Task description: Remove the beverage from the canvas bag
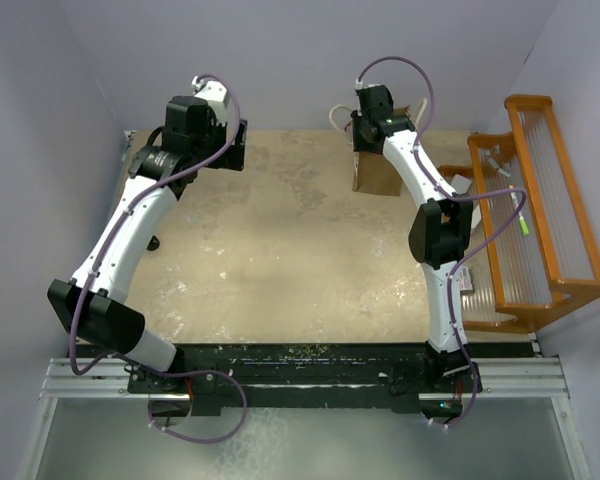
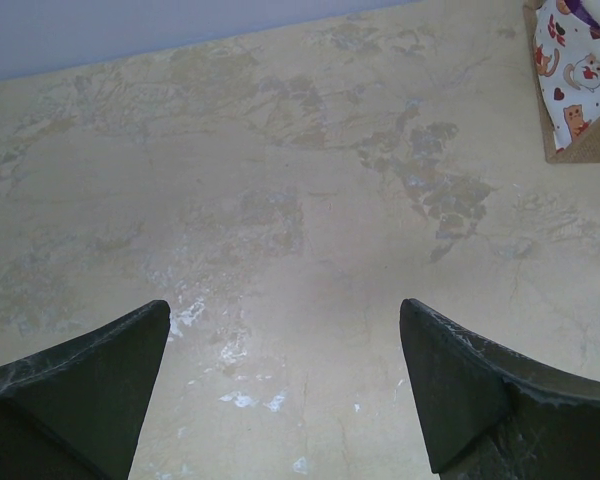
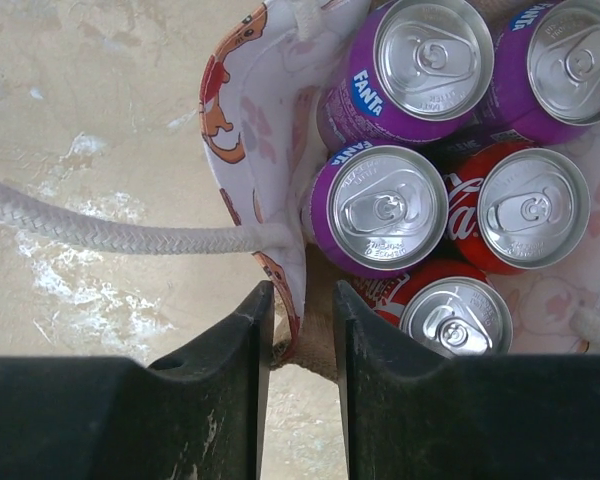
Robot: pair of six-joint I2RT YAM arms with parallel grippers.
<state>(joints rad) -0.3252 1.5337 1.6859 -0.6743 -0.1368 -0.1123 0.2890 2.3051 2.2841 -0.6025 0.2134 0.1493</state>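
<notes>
My right claw (image 3: 301, 300) has its jaws drawn narrow over the rim of the canvas bag (image 3: 315, 335), one finger outside the wall and one inside, with the brown cloth and its printed lining (image 3: 245, 110) between them. It looks like a pinch on the wall, though I cannot be sure from the wrist view that the pads have bitten fully.

The bag stands by the far edge of the table (image 1: 280, 250), toward the far right corner. It is packed with upright cans. A purple Fanta can (image 3: 385, 208) sits nearest my fingers, just inside the pinched wall, and two red Coca-Cola cans (image 3: 532, 208) stand beside it. A white rope handle (image 3: 110, 232) trails out to the left over the table.

My left claw (image 2: 285, 310) is spread wide over bare table, well apart from the bag, which shows only at the corner of its view.

As I judge it, this grip is there to steady the bag, not to lift a drink. To do it well I should:
- hold the wall firmly and low, without dragging the bag or tipping it;
- keep the rope clear of the mouth;
- bring the left claw in from above, straight down on one can's top, jaws wide enough to straddle it.

The cans touch one another, so a slanted entry could jam.
</notes>
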